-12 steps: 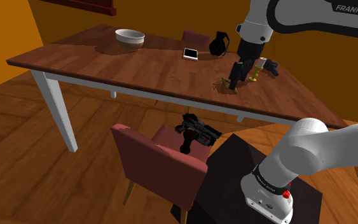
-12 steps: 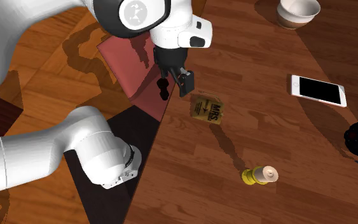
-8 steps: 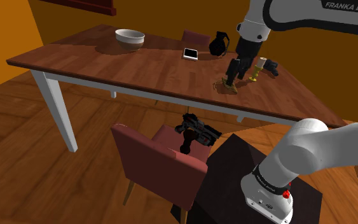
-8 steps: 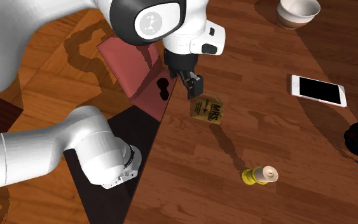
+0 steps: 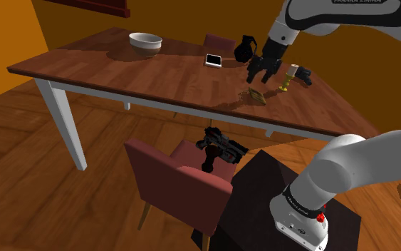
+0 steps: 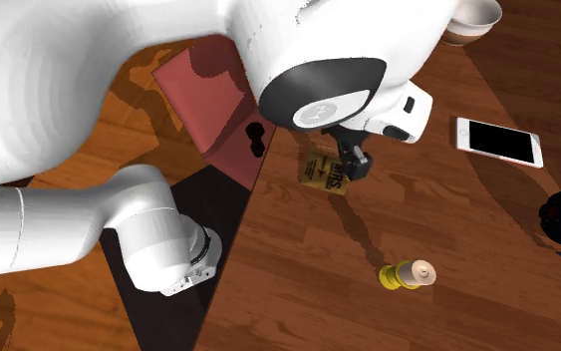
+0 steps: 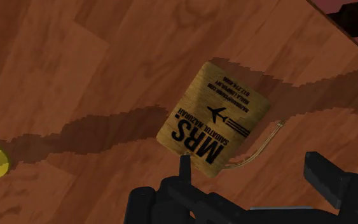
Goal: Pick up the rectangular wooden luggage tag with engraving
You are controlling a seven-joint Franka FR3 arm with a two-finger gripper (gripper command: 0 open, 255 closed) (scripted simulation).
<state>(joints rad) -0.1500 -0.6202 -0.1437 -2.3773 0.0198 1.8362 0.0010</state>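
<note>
The rectangular wooden luggage tag (image 7: 212, 118) lies flat on the wooden table, printed with "MRS", a small plane and a thin cord. In the shoulder view the tag (image 5: 256, 97) sits near the table's front edge, with my black gripper (image 5: 257, 73) hanging a little above it. From the second exterior view the gripper (image 6: 352, 160) covers part of the tag (image 6: 323, 177). In the wrist view the gripper (image 7: 254, 175) is open, its fingers (image 7: 325, 179) apart, and the tag sits just ahead of them, untouched.
A yellow candlestick stands some way from the tag. A phone (image 5: 214, 60), a black jug (image 5: 245, 48) and a bowl (image 5: 145, 41) stand farther back. A red chair (image 5: 181, 180) with a black object (image 5: 216, 145) stands in front of the table.
The gripper has risen from beside the tag and shifted over it, toward the second exterior view's right. The tag has not moved.
</note>
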